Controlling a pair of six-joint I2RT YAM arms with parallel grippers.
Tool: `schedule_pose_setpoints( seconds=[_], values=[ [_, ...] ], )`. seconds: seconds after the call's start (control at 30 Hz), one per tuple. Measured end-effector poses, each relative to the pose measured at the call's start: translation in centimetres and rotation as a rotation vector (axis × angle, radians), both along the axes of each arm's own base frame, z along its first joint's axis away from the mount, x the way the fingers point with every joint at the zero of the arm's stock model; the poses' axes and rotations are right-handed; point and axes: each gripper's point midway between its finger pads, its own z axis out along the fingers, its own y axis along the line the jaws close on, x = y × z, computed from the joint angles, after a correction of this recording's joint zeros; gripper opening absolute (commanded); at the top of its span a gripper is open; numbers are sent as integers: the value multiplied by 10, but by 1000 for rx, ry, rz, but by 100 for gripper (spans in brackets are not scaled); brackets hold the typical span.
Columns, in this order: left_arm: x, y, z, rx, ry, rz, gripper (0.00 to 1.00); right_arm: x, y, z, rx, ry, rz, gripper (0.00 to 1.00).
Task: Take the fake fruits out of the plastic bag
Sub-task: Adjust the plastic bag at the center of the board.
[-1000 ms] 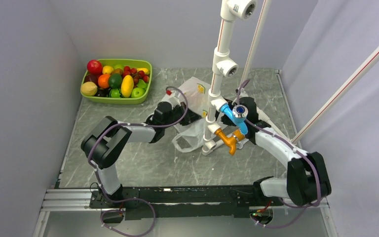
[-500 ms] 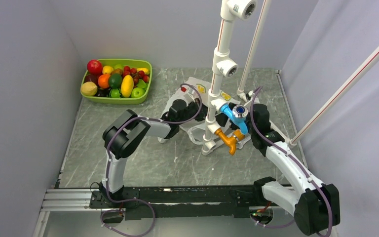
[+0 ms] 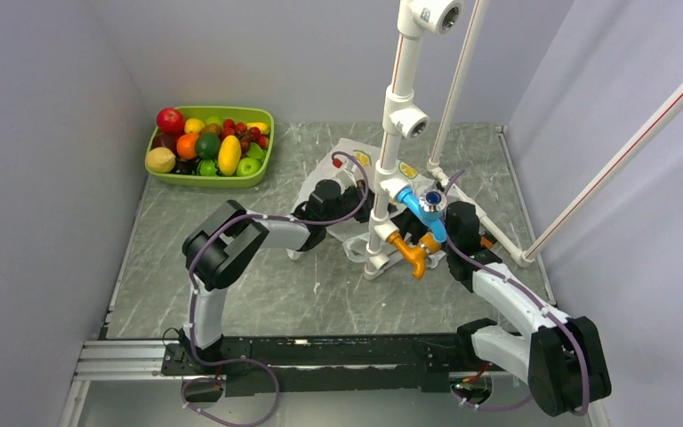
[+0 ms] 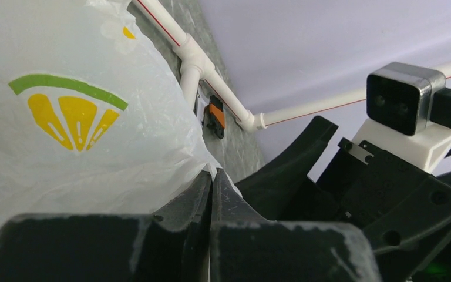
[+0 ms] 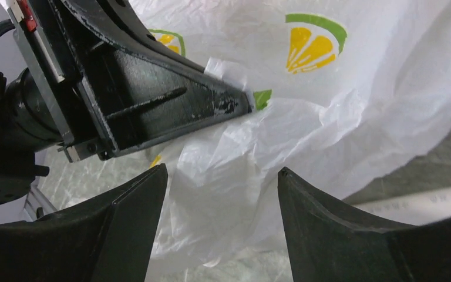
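Observation:
The plastic bag (image 3: 349, 169), white with lemon-slice prints, lies crumpled mid-table behind the pipe stand. My left gripper (image 4: 213, 175) is shut on a thin fold of the bag (image 4: 64, 117). My right gripper (image 5: 223, 169) is open, its jaws wide apart just in front of the bag (image 5: 305, 117), and holds nothing. The left gripper's fingers (image 5: 211, 103) show in the right wrist view, pinching the film. No fake fruits show inside the bag; its contents are hidden by the opaque film.
A white pipe stand with blue and orange fittings (image 3: 412, 222) rises right in front of the bag and between both grippers. A lime-green tray (image 3: 261, 169) with several fruits sits at the back left. A white pipe (image 3: 489, 227) runs along the right edge.
My left arm has reached right to the bag and shut on it, lifting and bunching the film. My right arm has swung its elbow outward, and its gripper has drawn back slightly toward the near right.

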Motion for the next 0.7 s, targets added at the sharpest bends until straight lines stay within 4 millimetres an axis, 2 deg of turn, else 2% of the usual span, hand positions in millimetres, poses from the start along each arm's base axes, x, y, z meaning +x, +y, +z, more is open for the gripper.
schedule_pose_setpoints(
  seconds=[0.1, 0.17, 0.27, 0.4, 0.5, 0.6, 0.7],
  values=[
    [-4, 6, 6, 20, -13, -2, 9, 6, 5, 4, 11, -34, 23, 58],
    [-8, 11, 13, 36, -30, -7, 12, 7, 8, 6, 17, -49, 39, 38],
    [-13, 15, 24, 72, -72, -33, 21, 7, 12, 13, 29, -84, 65, 1],
    [-17, 21, 31, 118, -116, -59, 41, 8, 15, 19, 44, -106, 78, 0],
    [-23, 34, 39, 155, -151, -63, 54, 9, 15, 19, 46, -105, 80, 0],
    [-33, 63, 49, 213, -196, -40, 64, 9, 17, 17, 52, -93, 90, 0],
    [-43, 92, 63, 270, -253, -2, 67, 9, 20, 20, 61, -91, 103, 0]
  ],
)
